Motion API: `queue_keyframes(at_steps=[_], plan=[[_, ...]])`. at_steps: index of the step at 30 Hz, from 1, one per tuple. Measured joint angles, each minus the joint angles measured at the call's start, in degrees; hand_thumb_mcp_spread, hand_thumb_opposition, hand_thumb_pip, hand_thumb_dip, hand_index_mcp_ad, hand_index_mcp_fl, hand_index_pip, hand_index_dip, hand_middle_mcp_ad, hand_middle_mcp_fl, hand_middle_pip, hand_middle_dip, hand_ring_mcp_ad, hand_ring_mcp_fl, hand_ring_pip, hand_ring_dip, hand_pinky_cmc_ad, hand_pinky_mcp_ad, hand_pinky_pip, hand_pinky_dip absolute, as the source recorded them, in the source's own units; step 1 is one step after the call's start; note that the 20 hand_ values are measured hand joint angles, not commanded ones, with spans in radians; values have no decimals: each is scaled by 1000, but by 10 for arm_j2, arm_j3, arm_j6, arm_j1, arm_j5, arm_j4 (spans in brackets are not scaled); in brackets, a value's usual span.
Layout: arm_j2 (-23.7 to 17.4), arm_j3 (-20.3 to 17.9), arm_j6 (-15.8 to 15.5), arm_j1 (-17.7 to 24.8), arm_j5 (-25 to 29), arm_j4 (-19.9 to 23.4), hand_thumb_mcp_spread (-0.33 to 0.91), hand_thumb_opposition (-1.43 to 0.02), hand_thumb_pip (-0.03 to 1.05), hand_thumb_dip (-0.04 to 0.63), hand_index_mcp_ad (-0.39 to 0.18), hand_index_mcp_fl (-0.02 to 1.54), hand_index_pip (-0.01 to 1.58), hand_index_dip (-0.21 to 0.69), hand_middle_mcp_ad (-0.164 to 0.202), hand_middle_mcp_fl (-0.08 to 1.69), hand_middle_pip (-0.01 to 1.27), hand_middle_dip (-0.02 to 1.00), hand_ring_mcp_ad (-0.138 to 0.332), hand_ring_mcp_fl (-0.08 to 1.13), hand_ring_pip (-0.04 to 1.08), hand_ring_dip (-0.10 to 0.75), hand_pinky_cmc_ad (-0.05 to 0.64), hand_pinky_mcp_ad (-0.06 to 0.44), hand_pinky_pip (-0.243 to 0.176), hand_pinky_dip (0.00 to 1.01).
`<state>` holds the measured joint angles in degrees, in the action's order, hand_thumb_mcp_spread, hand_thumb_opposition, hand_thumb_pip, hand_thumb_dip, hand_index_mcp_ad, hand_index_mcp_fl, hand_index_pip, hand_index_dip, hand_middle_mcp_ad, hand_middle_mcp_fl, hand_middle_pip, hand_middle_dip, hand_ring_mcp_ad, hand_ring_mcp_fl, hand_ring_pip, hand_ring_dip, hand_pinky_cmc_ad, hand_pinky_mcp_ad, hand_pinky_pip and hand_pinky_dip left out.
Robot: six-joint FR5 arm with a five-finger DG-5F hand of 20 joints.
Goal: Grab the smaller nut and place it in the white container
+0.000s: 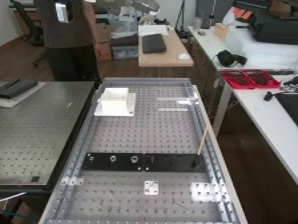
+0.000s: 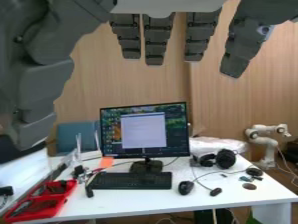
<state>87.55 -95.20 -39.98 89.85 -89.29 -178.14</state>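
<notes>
Dark grey, the robot hand (image 2: 157,39) is held level with its fingers straight and spread apart, facing a monitor (image 2: 144,131) on a white desk (image 2: 219,196). Over on the bench (image 1: 120,195), small metal pieces (image 1: 113,159) sit in a row on a black plate (image 1: 174,163); I can't tell which is the smaller nut. Beyond them stands the white container (image 1: 115,101).

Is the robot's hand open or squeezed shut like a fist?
Open. The fingers of the hand point straight out, level, with gaps between them, and they aren't curled round anything.
</notes>
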Motion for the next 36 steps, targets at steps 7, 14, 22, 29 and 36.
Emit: queue_keyframes(at_steps=[7, 14, 22, 29, 36], plan=[[-4, -5, 0, -1, -1, 1, 206, -730, 531, 63, -24, 17, 52, 318, 21, 0, 120, 251, 157, 0, 73, 122, 414, 328, -91, 230], [-5, -10, -1, -2, -2, 2, 206, -730, 531, 63, -24, 17, 52, 318, 21, 0, 120, 250, 157, 0, 73, 122, 415, 330, -89, 232], [-10, -23, -2, -2, 2, 5, 206, -730, 531, 63, -24, 17, 52, 318, 19, 0, 120, 253, 157, 0, 73, 122, 412, 330, -89, 234], [-15, -37, -5, -1, 12, 10, 206, -730, 534, 63, -24, 17, 52, 318, 19, 0, 122, 253, 157, 0, 73, 122, 428, 330, -89, 234], [-22, -63, -3, 1, 30, 19, 206, -730, 548, 63, -24, 19, 56, 318, 19, 0, 122, 253, 157, 0, 73, 122, 428, 330, -89, 234]])
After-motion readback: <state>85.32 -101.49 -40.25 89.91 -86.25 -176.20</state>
